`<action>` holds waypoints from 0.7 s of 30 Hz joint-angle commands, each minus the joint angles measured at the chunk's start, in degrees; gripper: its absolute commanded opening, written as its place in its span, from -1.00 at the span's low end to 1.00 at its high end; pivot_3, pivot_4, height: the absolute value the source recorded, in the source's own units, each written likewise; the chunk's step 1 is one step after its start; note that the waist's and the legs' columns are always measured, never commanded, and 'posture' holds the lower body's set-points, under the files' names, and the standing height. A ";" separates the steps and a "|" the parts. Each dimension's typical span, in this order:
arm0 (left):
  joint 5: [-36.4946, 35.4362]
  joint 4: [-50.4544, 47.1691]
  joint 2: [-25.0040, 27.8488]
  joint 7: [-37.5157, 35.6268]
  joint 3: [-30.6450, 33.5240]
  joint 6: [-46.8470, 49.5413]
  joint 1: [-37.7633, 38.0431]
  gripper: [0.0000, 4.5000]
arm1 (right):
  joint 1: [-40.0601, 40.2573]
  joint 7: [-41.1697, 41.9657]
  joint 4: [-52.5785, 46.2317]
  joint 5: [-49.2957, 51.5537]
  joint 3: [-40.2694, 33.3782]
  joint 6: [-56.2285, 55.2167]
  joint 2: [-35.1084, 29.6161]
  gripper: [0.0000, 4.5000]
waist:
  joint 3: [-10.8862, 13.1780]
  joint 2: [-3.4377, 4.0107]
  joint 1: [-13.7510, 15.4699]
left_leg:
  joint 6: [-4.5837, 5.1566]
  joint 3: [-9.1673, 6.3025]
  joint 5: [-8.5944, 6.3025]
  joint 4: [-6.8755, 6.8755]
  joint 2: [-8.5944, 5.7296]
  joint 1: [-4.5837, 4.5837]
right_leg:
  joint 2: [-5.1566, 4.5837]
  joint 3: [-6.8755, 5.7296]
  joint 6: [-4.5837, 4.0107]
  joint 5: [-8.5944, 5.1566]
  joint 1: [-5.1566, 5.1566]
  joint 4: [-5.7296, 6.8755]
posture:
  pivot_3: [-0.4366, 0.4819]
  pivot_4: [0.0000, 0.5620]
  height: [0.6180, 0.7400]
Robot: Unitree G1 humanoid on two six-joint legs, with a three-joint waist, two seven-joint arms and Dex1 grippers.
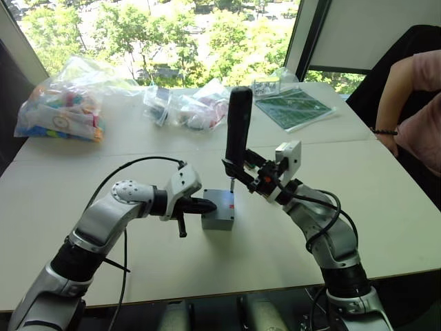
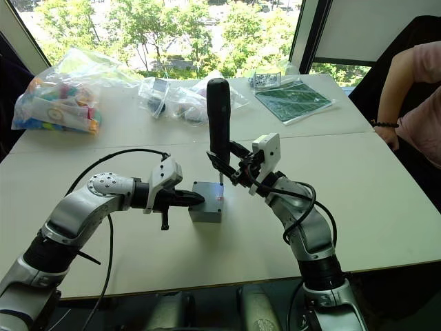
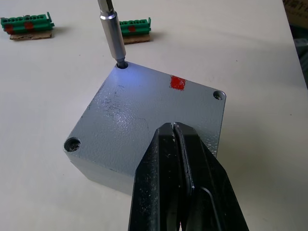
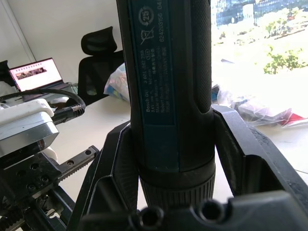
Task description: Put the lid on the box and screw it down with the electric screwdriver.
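Box (image 1: 219, 209), lid (image 3: 144, 120) seated, mid-bench: rigid, light, liable to slide. Left end effector (image 3: 179, 144) pinched together, pressing on the lid's top. Electric screwdriver (image 1: 238, 131) upright, clamped in right end effector (image 1: 242, 172), bit in corner hole; smooth barrel, best gripped low.

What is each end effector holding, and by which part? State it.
Right end effector clamps the screwdriver by its lower body, near the bit. Left end effector is shut, empty, against the box.

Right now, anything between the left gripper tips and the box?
No gap: left gripper, shut, rests its tips on the lid atop the box, seen in the left wrist view.
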 commanded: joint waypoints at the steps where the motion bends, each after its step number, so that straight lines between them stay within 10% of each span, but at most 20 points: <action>1: 0.58 -1.20 -0.20 0.03 -0.72 0.01 0.34 -1.00 | -0.03 0.04 2.44 -0.42 -1.14 1.28 -0.71 -0.17 | 0.00 0.00 0.01 | 0.00 0.00 0.00 0.00 0.00 0.00 | 0.00 0.00 0.00 0.00 0.00 0.00 | -0.05 -0.47 1.00; 21: 1.13 1.63 -2.29 0.84 0.15 -2.34 1.23 -1.00 | -17.61 -4.95 -4.15 18.04 -15.97 15.17 -3.76 -0.17 | 0.51 0.22 1.20 | 0.03 0.01 -0.02 -0.04 0.05 -0.18 | 0.10 0.06 -0.02 0.01 -0.21 -0.02 | -0.05 -0.47 1.00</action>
